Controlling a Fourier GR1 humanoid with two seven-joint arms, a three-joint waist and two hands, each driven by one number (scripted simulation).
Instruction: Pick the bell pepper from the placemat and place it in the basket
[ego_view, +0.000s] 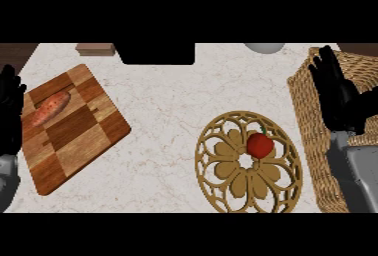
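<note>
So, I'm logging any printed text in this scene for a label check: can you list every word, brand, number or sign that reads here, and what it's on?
None: no readable text, number or sign shows in the head view.
The wooden cutting board, the round placemat, the bell pepper, the wicker basket and the marble counter bear only pattern or grain, no lettering.

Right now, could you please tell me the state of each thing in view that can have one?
Red bell pepper: resting on the round placemat, not held.
Wicker basket: at the right edge; inside mostly hidden by the right arm.
Sweet potato: lying on the wooden cutting board.
Left hand: open, at the left edge.
Right hand: open, over the basket.
</note>
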